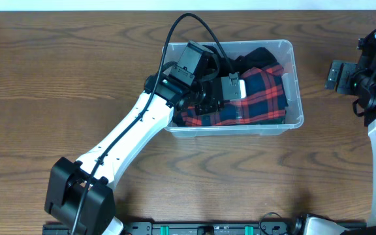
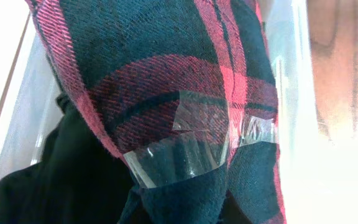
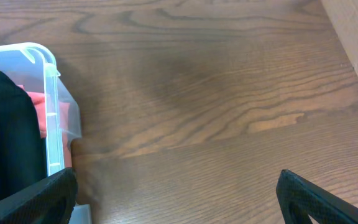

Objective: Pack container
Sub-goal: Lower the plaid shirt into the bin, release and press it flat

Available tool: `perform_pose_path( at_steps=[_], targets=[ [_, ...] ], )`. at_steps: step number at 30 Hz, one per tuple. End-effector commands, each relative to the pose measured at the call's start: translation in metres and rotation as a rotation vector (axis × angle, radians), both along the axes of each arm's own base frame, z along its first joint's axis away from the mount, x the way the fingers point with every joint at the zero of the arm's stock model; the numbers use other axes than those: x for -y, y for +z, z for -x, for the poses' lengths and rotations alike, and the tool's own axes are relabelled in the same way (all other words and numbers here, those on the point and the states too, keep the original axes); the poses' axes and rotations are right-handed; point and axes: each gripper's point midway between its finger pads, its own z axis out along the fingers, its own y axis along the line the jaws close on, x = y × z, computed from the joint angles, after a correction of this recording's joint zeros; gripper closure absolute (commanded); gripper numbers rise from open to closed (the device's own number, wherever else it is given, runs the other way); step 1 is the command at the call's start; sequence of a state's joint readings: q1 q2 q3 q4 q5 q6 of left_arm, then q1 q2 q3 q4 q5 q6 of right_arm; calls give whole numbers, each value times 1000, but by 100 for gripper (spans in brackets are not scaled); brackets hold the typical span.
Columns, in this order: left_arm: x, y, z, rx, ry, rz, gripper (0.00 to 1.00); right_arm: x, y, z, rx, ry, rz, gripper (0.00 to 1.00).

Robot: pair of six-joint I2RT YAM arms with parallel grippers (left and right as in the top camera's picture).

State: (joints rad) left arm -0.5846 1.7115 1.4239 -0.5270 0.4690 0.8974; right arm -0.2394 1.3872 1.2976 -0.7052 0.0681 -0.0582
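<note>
Between the clenched jaws of the left gripper point(image 1: 237, 88) sits a fold of plaid cloth point(image 2: 166, 74), pinched by the dark fingers point(image 2: 185, 149). Around those jaws stands the container point(image 1: 297, 104), its walls on every side. The plaid cloth spreads beneath and ahead of them, and a black garment point(image 1: 256, 57) lies beside them toward the far wall. Over the table point(image 3: 216, 93) hangs the right gripper point(image 3: 179, 205), jaws spread wide and holding nothing, with the container's corner off to one side, well apart.
</note>
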Motion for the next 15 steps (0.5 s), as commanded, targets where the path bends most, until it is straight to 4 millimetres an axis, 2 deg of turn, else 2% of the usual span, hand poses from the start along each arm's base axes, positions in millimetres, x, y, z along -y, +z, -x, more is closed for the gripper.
perform_pose_path(
  at_steps=[1, 2, 3, 5, 6, 8, 9, 15],
  targets=[
    [1, 4, -12, 53, 26, -18, 71, 3, 8, 1, 22, -15, 4, 1],
    [0, 5, -14, 62, 31, -19, 53, 3, 8, 1, 22, -15, 4, 1],
    [1, 6, -15, 67, 32, -15, 41, 3, 8, 1, 22, -15, 4, 1],
    [2, 7, -16, 74, 32, -11, 27, 3, 8, 1, 22, -15, 4, 1],
    [2, 8, -16, 76, 32, -9, 15, 3, 8, 1, 22, -15, 4, 1],
    [3, 9, -17, 83, 33, -4, 4, 3, 8, 1, 22, -15, 4, 1],
    [3, 11, -18, 89, 33, 0, 1, 3, 8, 1, 22, -15, 4, 1],
    [14, 39, -34, 80, 156, 139, 2, 3, 8, 1, 22, -15, 4, 1]
  ],
)
